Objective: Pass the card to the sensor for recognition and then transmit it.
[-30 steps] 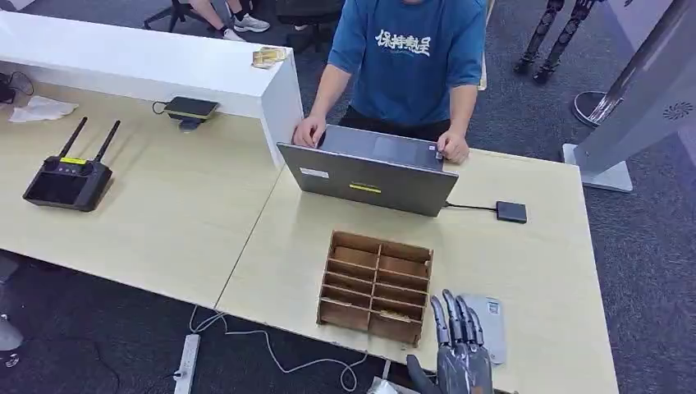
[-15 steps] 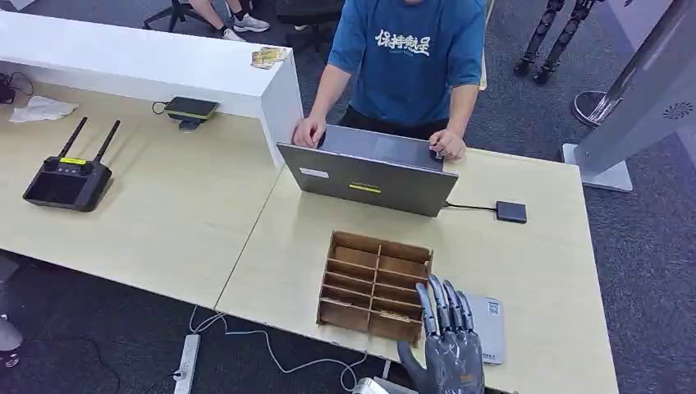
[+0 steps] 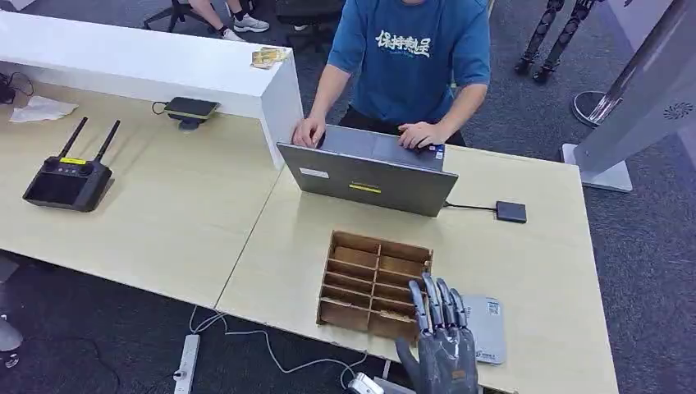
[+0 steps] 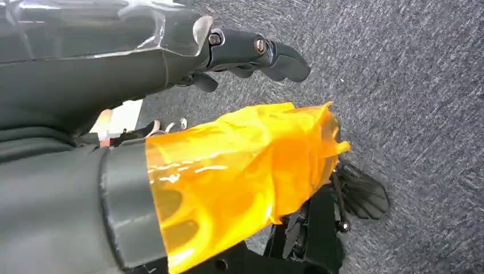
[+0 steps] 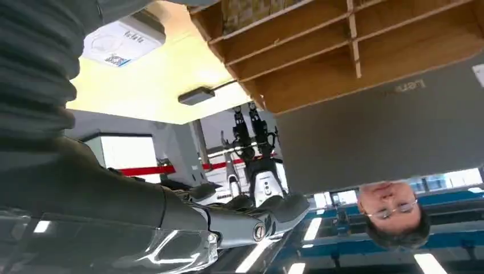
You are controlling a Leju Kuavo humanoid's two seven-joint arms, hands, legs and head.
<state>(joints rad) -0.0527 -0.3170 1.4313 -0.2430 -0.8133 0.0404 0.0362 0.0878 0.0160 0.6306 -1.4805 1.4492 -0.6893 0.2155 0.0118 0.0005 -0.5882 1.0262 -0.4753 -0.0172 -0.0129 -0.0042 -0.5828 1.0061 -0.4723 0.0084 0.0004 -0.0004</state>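
I see my right hand (image 3: 439, 349) low in the frame, its dark fingers (image 3: 433, 302) straight, spread a little, holding nothing, over the wooden slotted box (image 3: 373, 283) and the sensor (image 3: 483, 328). The sensor, a flat grey rounded box, lies on the pale woodgrain tabletop (image 3: 525, 263) at lower right, long axis running up-frame. My left hand (image 4: 251, 54) hangs over grey carpet, fingers open, holding nothing.
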